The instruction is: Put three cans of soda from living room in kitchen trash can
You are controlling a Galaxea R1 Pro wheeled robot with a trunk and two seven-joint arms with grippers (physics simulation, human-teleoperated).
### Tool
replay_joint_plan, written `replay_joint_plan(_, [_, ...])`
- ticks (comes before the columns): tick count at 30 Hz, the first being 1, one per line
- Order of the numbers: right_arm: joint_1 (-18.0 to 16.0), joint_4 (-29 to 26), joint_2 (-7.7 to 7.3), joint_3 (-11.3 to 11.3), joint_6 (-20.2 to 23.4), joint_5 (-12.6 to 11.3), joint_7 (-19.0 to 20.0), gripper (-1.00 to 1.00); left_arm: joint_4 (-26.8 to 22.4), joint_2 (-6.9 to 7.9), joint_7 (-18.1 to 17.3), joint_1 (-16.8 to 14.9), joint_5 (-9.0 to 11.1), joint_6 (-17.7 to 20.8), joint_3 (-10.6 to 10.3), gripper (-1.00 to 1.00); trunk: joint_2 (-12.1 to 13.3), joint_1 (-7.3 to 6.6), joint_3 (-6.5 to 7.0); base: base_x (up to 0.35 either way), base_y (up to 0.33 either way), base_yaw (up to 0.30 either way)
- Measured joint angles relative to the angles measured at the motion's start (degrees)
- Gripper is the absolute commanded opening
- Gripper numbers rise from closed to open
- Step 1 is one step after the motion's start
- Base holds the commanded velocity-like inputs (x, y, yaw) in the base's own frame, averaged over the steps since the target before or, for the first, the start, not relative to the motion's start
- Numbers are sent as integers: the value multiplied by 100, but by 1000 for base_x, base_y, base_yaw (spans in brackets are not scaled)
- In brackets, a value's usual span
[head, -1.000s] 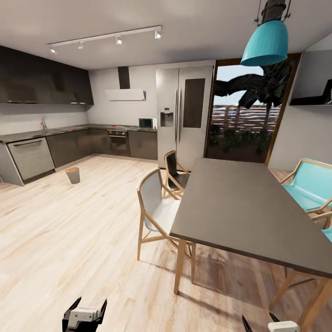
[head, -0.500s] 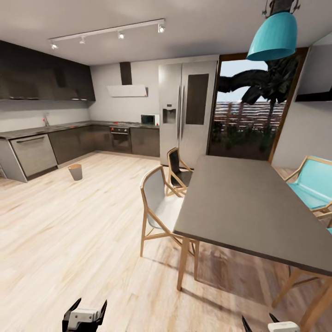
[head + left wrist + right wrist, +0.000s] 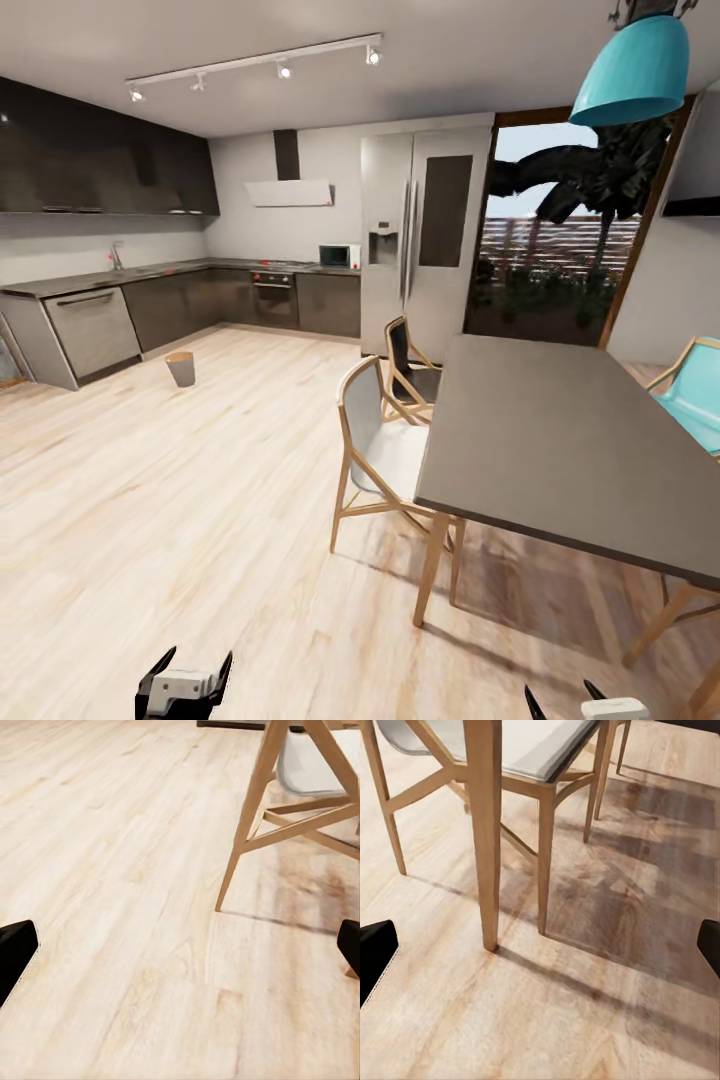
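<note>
The tash can [image 3: 181,368], a small tapered bin with a brown inside, stands on the light wood floor of the kitchen, just in front of the dark grey cabinets [image 3: 170,308] at the left. It is far ahead of both arms. The cans of soda are out of view. My left gripper [image 3: 196,658] is at the bottom edge of the head view, open and empty. My right gripper [image 3: 560,692] is at the bottom right, also open. In the wrist views, the left gripper [image 3: 180,945] and the right gripper [image 3: 540,945] have their black fingertips wide apart over bare floor.
A long grey dining table [image 3: 560,440] with wooden legs takes up the right side, with a white-seated chair [image 3: 380,455] and a black chair [image 3: 410,365] along its near-left edge. A turquoise chair [image 3: 695,395] is at far right. The steel fridge [image 3: 425,240] stands behind, and a teal lamp [image 3: 635,70] hangs above. Open floor [image 3: 180,500] runs from me to the bin.
The whole picture has slid right and the kitchen looks slightly different in angle, so the camera has moved. Both grippers hold the same open stance.
</note>
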Motion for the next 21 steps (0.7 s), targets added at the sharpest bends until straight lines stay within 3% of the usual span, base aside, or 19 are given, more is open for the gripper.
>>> replay_joint_plan(12, [0,2,0,2,0,2,0,100,0,0,11,0,0,0,-14,100,0,0,-1,0,292,17])
replay_joint_plan(21, [-6,150,0,10,-7,17,-7,100,0,0,24,0,0,0,-22,100,0,0,-2,0,250,179])
